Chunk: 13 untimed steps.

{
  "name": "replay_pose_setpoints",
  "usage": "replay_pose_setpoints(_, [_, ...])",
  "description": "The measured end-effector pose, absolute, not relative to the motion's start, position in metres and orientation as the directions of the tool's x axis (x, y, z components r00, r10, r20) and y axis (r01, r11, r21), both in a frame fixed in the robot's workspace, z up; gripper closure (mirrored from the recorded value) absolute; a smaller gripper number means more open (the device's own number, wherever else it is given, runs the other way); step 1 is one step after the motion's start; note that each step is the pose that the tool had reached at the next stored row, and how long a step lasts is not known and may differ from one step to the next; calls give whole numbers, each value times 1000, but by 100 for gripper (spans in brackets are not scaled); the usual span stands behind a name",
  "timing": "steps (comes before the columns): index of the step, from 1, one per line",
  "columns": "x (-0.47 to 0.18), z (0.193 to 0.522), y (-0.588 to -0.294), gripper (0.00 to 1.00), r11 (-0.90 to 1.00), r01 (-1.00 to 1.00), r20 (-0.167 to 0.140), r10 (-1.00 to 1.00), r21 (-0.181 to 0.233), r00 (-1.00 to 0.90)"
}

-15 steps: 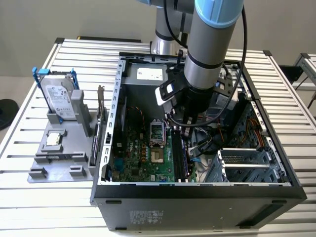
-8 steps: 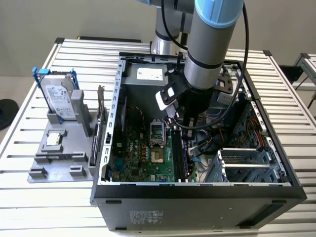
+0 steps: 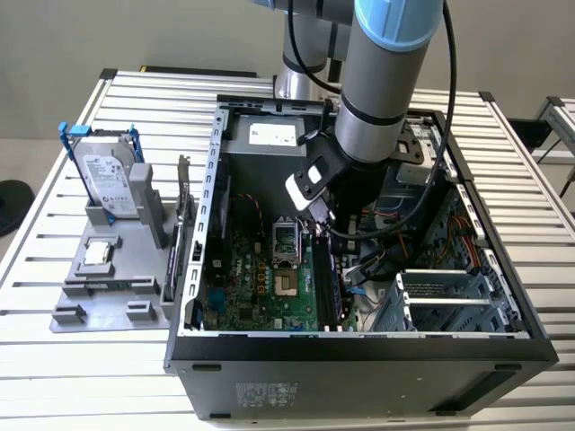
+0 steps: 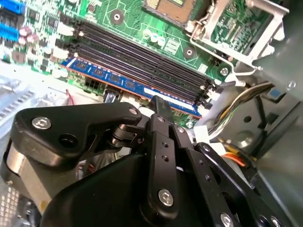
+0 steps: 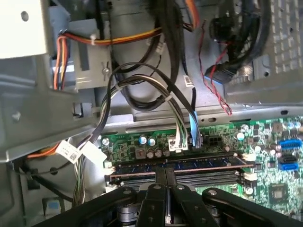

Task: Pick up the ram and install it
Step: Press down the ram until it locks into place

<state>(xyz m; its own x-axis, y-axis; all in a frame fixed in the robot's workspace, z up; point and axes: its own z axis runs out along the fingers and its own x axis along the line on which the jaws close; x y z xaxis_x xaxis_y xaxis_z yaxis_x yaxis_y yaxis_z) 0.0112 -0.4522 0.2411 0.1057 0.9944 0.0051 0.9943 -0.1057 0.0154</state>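
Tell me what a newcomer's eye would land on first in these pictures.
First the big grey and blue arm plunging into the open computer case in the exterior view. Next, in both wrist views, the black gripper right at the blue ram, which sits along the black memory slots on the green motherboard. On the exterior view's left, a silver hard drive stands upright on a grey holder.
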Motion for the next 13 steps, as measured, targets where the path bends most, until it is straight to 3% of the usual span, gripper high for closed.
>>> replay_pose_setpoints(13, [11,241,-459,100,-46,999,5,999,15,46])
